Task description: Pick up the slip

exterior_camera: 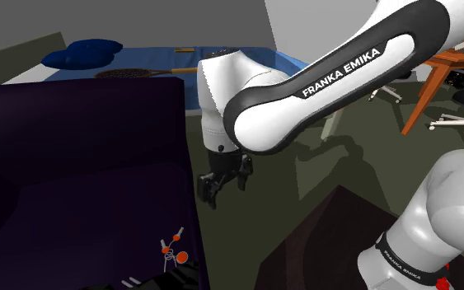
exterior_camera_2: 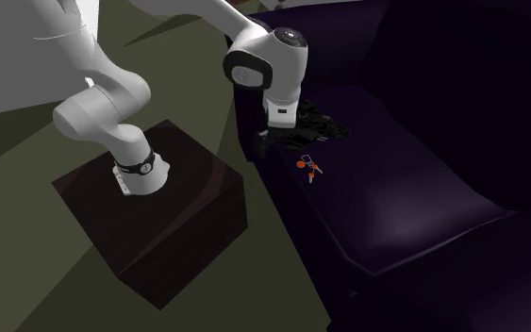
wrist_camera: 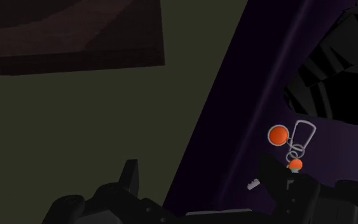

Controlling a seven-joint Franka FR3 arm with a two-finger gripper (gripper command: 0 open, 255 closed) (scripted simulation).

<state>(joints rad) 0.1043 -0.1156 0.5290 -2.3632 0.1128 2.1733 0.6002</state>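
The slip (exterior_camera_2: 322, 124) is a crumpled black cloth on the seat of a dark purple sofa (exterior_camera_2: 414, 198), just past my hand in the second exterior view. In the wrist view it is a black folded heap (wrist_camera: 336, 83) beyond the right finger. My gripper (exterior_camera: 226, 188) (exterior_camera_2: 274, 141) (wrist_camera: 199, 168) hangs open above the sofa's front edge, beside the slip and apart from it, with nothing between its fingers. A key ring with orange tags (wrist_camera: 292, 143) (exterior_camera_2: 307, 166) (exterior_camera: 172, 247) lies on the seat close to the gripper.
The dark stand box (exterior_camera_2: 159, 217) sits on the olive floor next to the sofa. In the shoulder view a blue bed (exterior_camera: 164, 66) with a blue cushion (exterior_camera: 82, 56) lies behind, and a wooden frame (exterior_camera: 436, 82) and an office chair base (exterior_camera: 461, 119) stand at the right.
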